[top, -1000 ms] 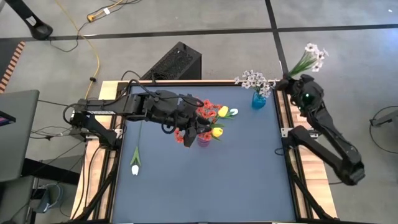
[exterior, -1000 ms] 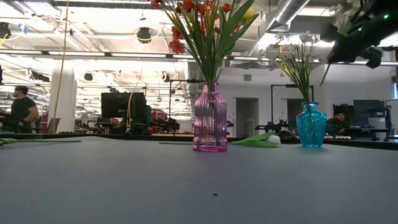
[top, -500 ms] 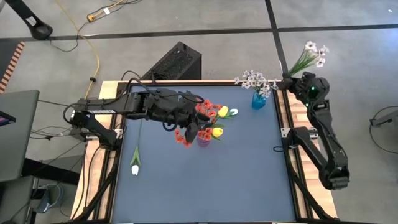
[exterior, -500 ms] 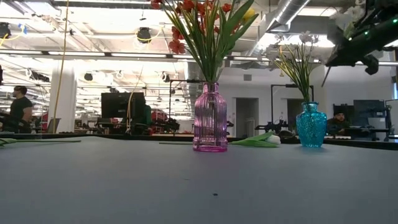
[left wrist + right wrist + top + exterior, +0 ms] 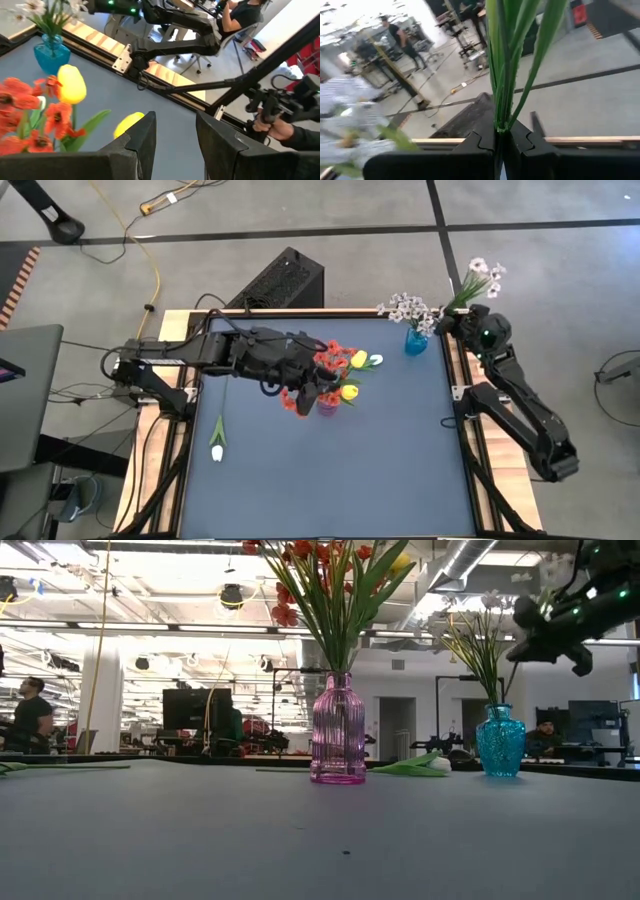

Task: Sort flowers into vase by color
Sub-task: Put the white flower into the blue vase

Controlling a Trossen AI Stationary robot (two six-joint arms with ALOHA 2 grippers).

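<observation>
The spray (image 5: 478, 278) in the right gripper (image 5: 460, 308) has swung in toward the blue vase (image 5: 416, 340) since half a second ago, when it was held farther out past the tabletop's far right corner; the left arm has hardly shifted. The right gripper's fingers (image 5: 482, 137) are pressed together on the spray's green stems, as the right wrist view shows, and the blossoms stand out beyond the far edge, just right of the vase. The blue vase sits near the far right corner of the tabletop (image 5: 380, 470) and already holds a bunch of tiny white-lilac blossoms (image 5: 405, 307).

Near the middle, toward the far edge, the pink vase (image 5: 337, 730) carries red blossoms (image 5: 333, 357) and yellow tulips (image 5: 349, 392). The left gripper (image 5: 312, 392) hovers over it, its fingers (image 5: 142, 137) spread with nothing between them. A white tulip (image 5: 375, 360) lies on the tabletop between the two vases. Another white tulip (image 5: 217, 448) lies by the left edge, its stem pointing toward the far edge.

People (image 5: 30, 715) show in the room beyond the table.
</observation>
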